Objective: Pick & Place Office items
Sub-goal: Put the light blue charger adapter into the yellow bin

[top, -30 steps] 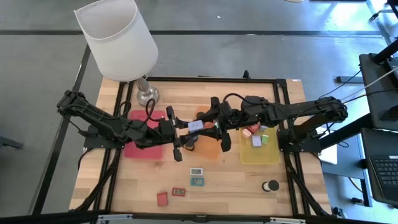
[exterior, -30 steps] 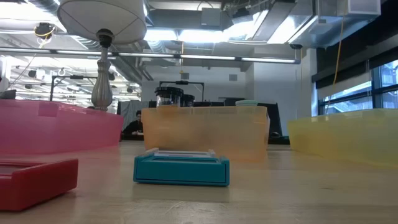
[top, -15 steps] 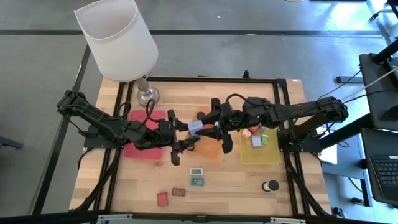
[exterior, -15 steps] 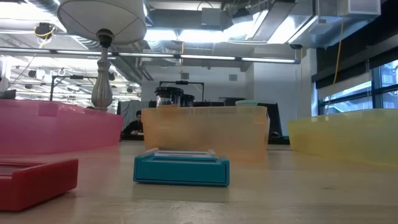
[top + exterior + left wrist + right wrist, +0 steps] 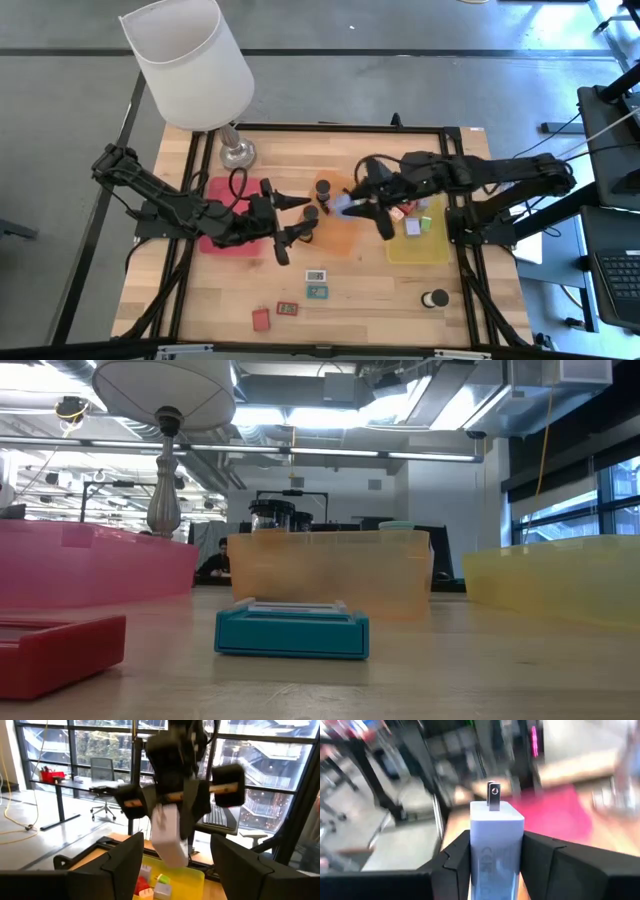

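Observation:
My right gripper (image 5: 352, 205) hangs above the orange tray (image 5: 340, 238), shut on a lavender-white plug block (image 5: 496, 847) with metal prongs at its far end. My left gripper (image 5: 303, 216) stands open just left of it, over the gap between the pink tray (image 5: 222, 238) and the orange tray, with nothing between its fingers. In the left wrist view the block (image 5: 167, 832) hangs in the right gripper beyond my open left fingers. Two black bottles (image 5: 323, 187) stand in the orange tray. My right gripper pinches the block's two long sides (image 5: 475, 852) between its two fingers (image 5: 457, 855). The fingers come from the table's right, slanting a little down, and lie along the block. Its pronged end (image 5: 493, 795) sticks out past the fingertips. The block is lifted clear over the orange tray.
The yellow tray (image 5: 418, 245) holds several small items. Small flat rectangles (image 5: 316, 274), a teal one (image 5: 292, 630), a red block (image 5: 261, 319) and a black-and-white roll (image 5: 435, 298) lie near the front edge. A big lamp (image 5: 190, 65) stands at the far left.
The block has passed from my left gripper to my right one. My right gripper shut on it, then drew it toward the table's right edge and tipped downward. My left gripper opened, let go and stayed near the pink tray.

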Controlling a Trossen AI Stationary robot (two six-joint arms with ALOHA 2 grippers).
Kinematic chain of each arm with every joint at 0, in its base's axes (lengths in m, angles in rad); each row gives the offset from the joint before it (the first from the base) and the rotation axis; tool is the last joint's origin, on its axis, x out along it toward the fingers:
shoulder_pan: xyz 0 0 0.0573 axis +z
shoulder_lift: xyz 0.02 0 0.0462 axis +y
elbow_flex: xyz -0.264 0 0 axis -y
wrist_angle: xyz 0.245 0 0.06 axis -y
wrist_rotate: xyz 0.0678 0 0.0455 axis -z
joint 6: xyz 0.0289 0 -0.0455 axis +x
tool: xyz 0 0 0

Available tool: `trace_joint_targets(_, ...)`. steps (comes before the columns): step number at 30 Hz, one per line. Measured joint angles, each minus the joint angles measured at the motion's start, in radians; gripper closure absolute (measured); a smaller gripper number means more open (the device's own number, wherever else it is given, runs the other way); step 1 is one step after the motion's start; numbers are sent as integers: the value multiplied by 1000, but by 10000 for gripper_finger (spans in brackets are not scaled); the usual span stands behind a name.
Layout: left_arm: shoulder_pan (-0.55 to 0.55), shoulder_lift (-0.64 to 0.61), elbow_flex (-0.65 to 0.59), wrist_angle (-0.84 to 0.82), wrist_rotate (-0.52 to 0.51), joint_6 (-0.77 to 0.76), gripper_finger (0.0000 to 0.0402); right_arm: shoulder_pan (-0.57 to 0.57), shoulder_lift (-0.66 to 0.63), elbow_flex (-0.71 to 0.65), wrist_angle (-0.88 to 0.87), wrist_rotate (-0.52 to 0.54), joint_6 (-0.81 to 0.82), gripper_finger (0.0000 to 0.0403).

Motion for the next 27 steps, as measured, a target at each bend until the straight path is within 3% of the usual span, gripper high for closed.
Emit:
trace_joint_targets(8,-23,0,0,-3,-17,-50,174,54,-59,0,-653,33,216,277)
trace_joint_targets(11,-25,0,0,-3,-17,-60,174,87,-52,-27,-790,80,289,276)
trace_joint_targets(17,-25,0,0,-3,-17,-60,175,114,-51,-225,-784,83,396,276)
trace_joint_targets(27,-23,0,0,-4,-17,-44,176,99,-50,-558,-545,-2,630,276)
